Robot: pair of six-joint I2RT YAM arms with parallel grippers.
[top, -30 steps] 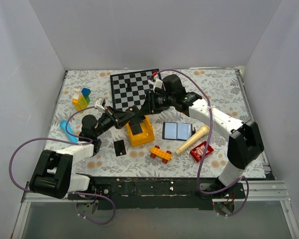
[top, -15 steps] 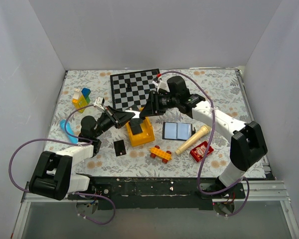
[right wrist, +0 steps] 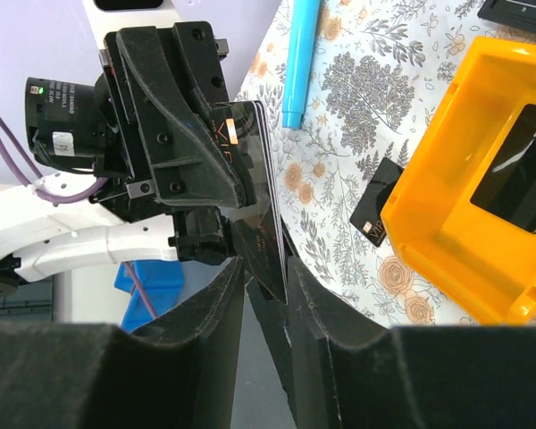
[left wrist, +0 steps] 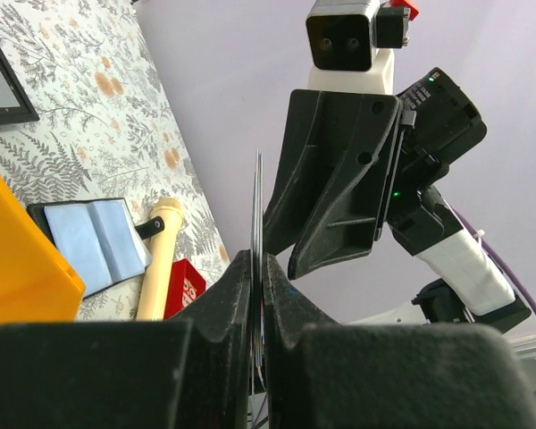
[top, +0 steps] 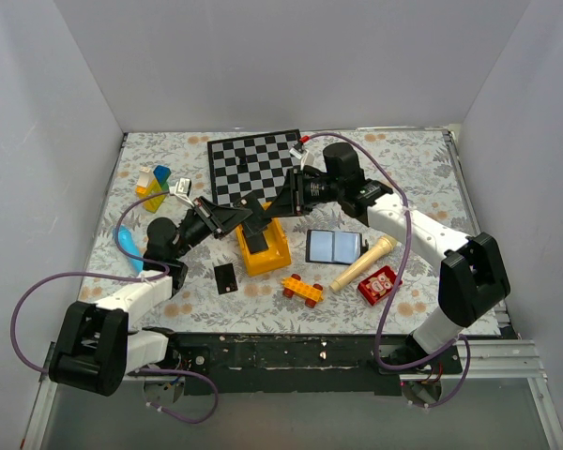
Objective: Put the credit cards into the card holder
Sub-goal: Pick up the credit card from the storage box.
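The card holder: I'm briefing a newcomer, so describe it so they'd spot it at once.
Find the yellow bin in the middle of the floral table. Just right of it, before the wooden pin, lies the card holder, opened flat. Its blue-grey inside with a black border sets it apart from the plain black card left of the bin.

Bin (top: 266, 265) sits mid-table with one credit card (top: 256, 242) in it; second credit card (top: 225, 277) lies on the table just left of the bin. Card holder (top: 334, 247) lies right of the bin, rolling pin (top: 363, 263) right of that, chessboard (top: 253, 167) behind, toy brick (top: 302, 290) in front.
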